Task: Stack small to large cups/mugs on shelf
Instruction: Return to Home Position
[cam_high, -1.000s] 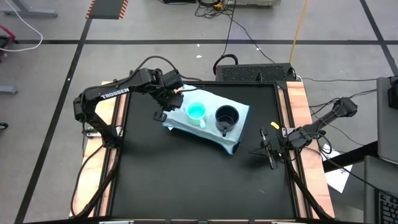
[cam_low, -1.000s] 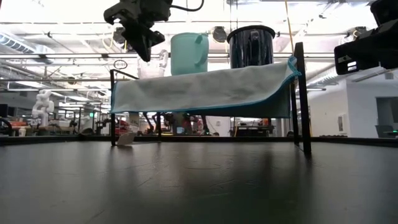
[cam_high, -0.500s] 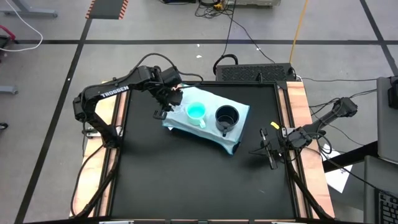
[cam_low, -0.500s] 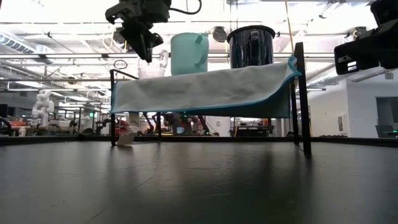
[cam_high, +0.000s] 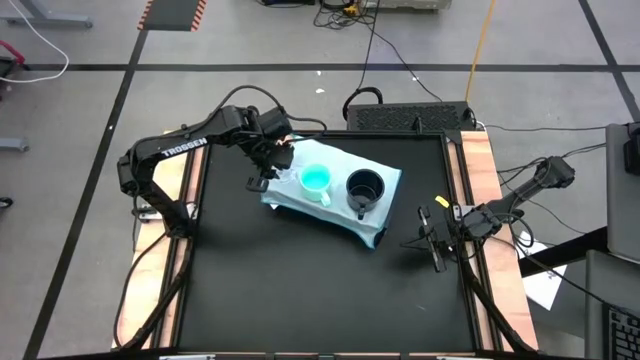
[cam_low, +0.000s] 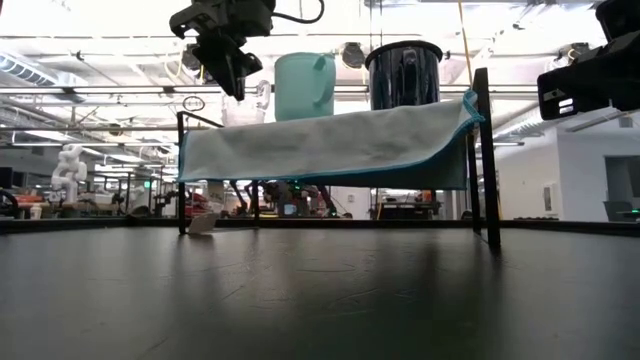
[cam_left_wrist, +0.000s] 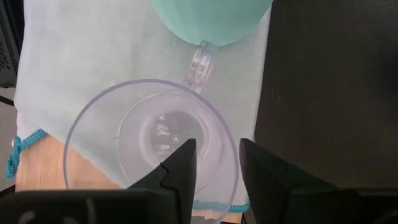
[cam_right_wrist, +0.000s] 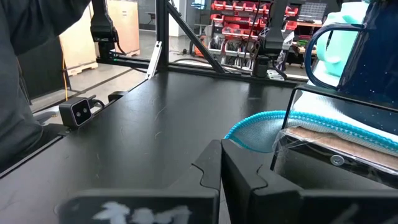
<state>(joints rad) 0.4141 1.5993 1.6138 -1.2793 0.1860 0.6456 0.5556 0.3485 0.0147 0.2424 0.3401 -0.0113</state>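
Shelf (cam_high: 385, 178): draped in a pale blue cloth (cam_low: 330, 145), it stood on the black worktop (cam_high: 300, 290). In the high view its long axis ran from upper left to lower right.
Row: three cups stood upright, mouths up, in a line along that axis, with the glass cup at the left end, then the teal mug, then the black mug.
Glass cup (cam_left_wrist: 152, 143): it sat at the shelf's left corner, just beside the teal mug, its clear handle pointing at that mug.
Teal mug (cam_high: 316, 178): it stood in the middle of the row, its handle turned toward the near edge.
Black mug (cam_high: 364, 186): it stood at the right end, its handle likewise toward the near edge.
Left gripper (cam_left_wrist: 217, 144): it hung right over the glass cup, fingers a narrow gap apart. One finger was above the cup's inside and the other outside the rim. It held nothing.
Right gripper (cam_right_wrist: 222, 149): it sat low by the worktop's right edge, well apart from the shelf, fingers pressed together and empty.
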